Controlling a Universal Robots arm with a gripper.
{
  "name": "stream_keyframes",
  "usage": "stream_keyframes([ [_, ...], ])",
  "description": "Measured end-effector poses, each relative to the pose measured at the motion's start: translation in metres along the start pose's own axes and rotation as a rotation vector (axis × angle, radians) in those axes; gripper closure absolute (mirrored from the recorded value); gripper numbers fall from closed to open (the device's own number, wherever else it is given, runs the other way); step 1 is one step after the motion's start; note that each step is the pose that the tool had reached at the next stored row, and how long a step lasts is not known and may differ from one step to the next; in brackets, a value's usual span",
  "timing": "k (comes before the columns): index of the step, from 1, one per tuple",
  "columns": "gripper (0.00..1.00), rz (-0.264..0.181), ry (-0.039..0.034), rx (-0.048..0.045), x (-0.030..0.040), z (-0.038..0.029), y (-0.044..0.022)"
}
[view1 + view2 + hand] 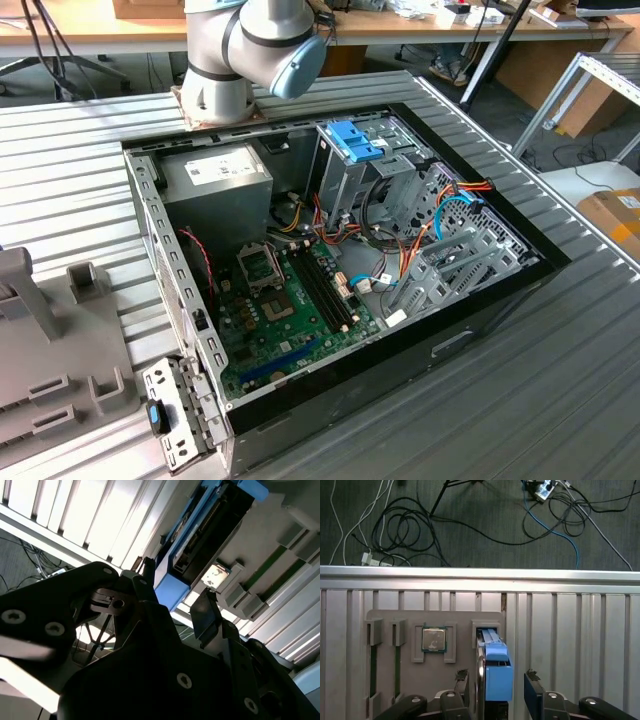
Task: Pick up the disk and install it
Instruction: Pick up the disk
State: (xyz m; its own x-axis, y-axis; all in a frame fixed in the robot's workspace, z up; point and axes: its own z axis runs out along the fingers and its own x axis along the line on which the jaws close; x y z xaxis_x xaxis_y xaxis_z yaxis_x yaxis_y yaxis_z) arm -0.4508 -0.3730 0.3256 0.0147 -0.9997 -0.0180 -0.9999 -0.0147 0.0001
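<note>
The disk (495, 656) stands on edge in a slot of a grey holder plate (460, 625); its blue rail faces the camera, with a silver edge beside it. In the second wrist view the disk (197, 540) shows its dark side framed by blue rail. My gripper (497, 686) is open and straddles the disk's near end, one dark finger (463, 680) on each side with small gaps. The second wrist view shows the gripper (175, 600) in the same stance. In the exterior view, the open computer case (520, 285) lies on the table beside the arm's base (240, 50).
The holder plate also carries a processor chip (434, 640) and green memory sticks (373, 662). Inside the case are a metal drive cage with a blue latch (352, 138), a grey power-supply box (218, 175) and the motherboard (285, 310). Beyond the ribbed table's edge (480, 572), cables lie on the floor.
</note>
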Motion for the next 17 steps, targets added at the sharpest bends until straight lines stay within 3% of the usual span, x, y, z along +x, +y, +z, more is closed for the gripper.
stream_keyframes([
  [2,0.44,0.0,0.0,-0.0001,0.0001,0.0055,0.0],
  [9,0.44,0.0,0.0,0.0,0.0002,0.0129,0.0001],
  [17,0.44,0.0,0.0,-0.0001,0.0003,0.0138,0.0001],
])
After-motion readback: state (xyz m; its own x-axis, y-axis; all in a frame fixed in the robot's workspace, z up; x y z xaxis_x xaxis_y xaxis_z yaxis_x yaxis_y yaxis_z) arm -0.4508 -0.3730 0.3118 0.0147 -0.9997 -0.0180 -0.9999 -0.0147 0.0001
